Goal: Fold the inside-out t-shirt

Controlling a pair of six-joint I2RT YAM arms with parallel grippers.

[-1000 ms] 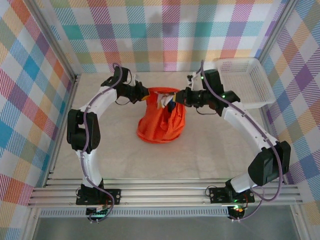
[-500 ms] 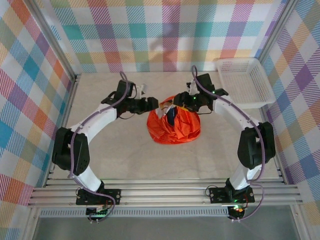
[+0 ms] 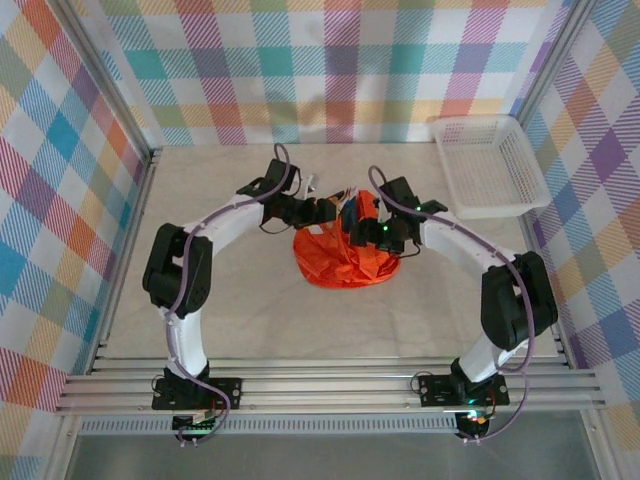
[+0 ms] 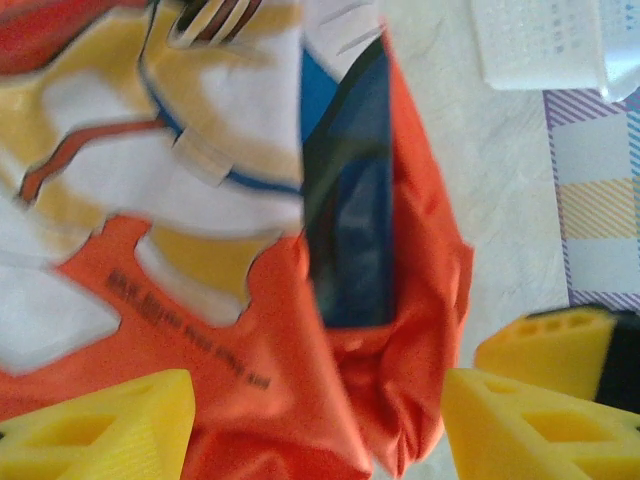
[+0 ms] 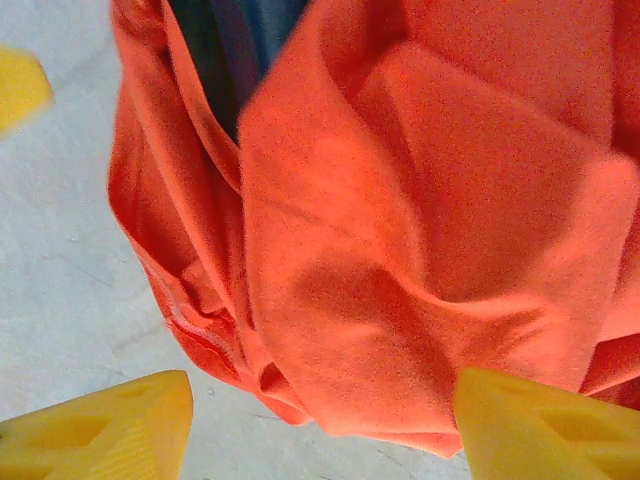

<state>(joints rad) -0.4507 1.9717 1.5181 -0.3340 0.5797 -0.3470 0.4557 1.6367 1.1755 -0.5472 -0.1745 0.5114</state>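
From above, one inside-out t-shirt [image 3: 345,262] lies bunched mid-table [image 3: 230,300], with the left gripper [image 3: 333,209] at its far edge and the right gripper [image 3: 368,232] on its right side. One white mesh basket [image 3: 500,210] sits far right, well apart from the shirt. The left wrist view adds the cartoon print [image 4: 150,200]; the right wrist view shows plain orange folds. Both grippers' yellow fingers stand apart, fabric between them
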